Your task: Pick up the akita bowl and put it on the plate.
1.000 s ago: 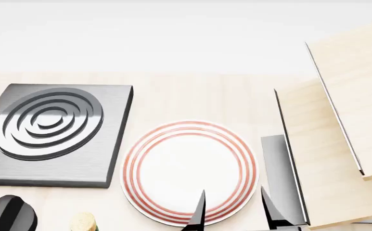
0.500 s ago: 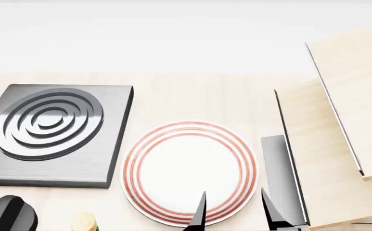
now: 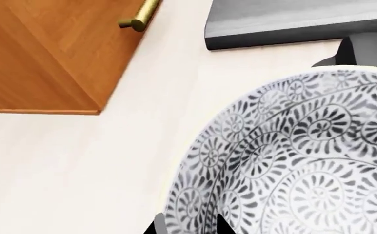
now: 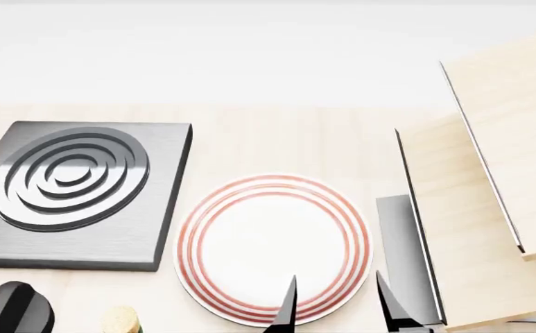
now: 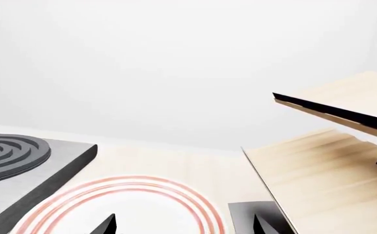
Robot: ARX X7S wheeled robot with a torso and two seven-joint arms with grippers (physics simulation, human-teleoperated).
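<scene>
The akita bowl (image 3: 305, 161), white with a dense dark grey floral pattern, fills the lower right of the left wrist view and does not show in the head view. My left gripper (image 3: 189, 226) is shut on its wall, one fingertip outside the rim and one inside. The plate (image 4: 272, 248), white with red rings, lies bare on the pale counter in the middle of the head view. My right gripper (image 4: 337, 309) stands open at the plate's near right edge, with nothing between its fingertips. The same plate (image 5: 126, 207) appears low in the right wrist view, beneath that gripper (image 5: 183, 225).
A square dark grey stove burner (image 4: 73, 187) lies left of the plate. Pale wooden panels (image 4: 499, 208) and a grey slab (image 4: 402, 250) stand to its right. A brown cabinet door (image 3: 45, 53) with a brass handle (image 3: 139, 17) is near the bowl. A black rounded part (image 4: 13, 309) and a small tan object (image 4: 120, 320) show at the bottom left of the head view.
</scene>
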